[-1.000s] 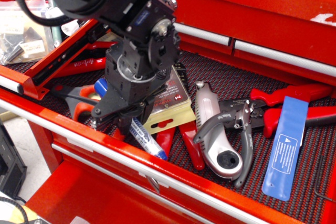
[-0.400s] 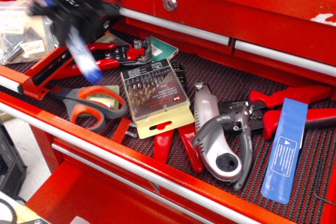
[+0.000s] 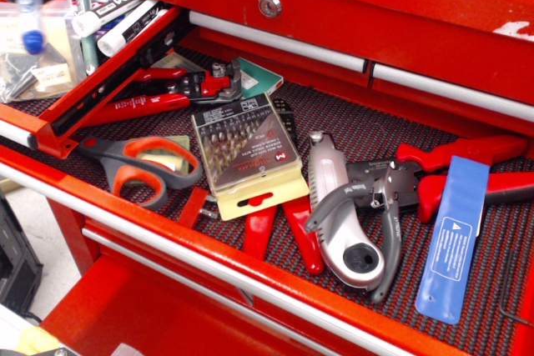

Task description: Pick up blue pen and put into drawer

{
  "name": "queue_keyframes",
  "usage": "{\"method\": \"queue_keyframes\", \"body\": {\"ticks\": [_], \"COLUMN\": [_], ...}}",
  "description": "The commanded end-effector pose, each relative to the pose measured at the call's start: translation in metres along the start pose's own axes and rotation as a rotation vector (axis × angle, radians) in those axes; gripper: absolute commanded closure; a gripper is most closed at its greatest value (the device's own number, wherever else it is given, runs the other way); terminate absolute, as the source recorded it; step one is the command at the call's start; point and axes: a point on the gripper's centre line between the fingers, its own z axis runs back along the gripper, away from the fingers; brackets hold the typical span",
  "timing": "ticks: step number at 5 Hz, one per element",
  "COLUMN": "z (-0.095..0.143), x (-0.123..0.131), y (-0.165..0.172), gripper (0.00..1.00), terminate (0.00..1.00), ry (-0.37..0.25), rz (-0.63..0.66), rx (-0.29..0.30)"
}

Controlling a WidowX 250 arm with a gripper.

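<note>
The blue pen (image 3: 29, 7) shows blurred and upright at the far top left, its blue end (image 3: 32, 41) pointing down. It is over the inside of the narrow red drawer (image 3: 107, 72), whose silver front rail (image 3: 12, 132) runs off the left edge. I cannot tell whether the pen is held or falling. My gripper is mostly out of the frame, its dark, blurred tips showing at the top left corner. The drawer holds clear plastic bags (image 3: 42, 60) and white markers with black ends (image 3: 125, 24).
The wide red drawer with the dark mesh liner (image 3: 367, 135) holds orange-handled scissors (image 3: 142, 168), a drill-bit case (image 3: 246, 152), red pliers (image 3: 163, 93), a grey utility knife (image 3: 338, 223), a wire stripper (image 3: 392, 206) and a flat blue strip (image 3: 455, 231).
The arm lifted the pen out of the wide drawer, swung up and left and almost left the frame. The pen now hangs over the narrow drawer.
</note>
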Motion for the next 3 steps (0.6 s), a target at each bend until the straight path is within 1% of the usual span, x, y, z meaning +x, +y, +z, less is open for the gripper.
{"method": "queue_keyframes", "body": {"ticks": [1,2,3], "z": [0.0054,0.0054,0.0054], "x": [0.0151,0.0151,0.0151], "y": [-0.0012,-0.0012,-0.0012], "gripper": [0.00,0.00,0.00], "terminate": [0.00,0.00,1.00], "ry": [-0.090,-0.090,-0.090], "rz": [-0.063,-0.063,-0.063], "rx": [-0.085,-0.085,-0.085]}}
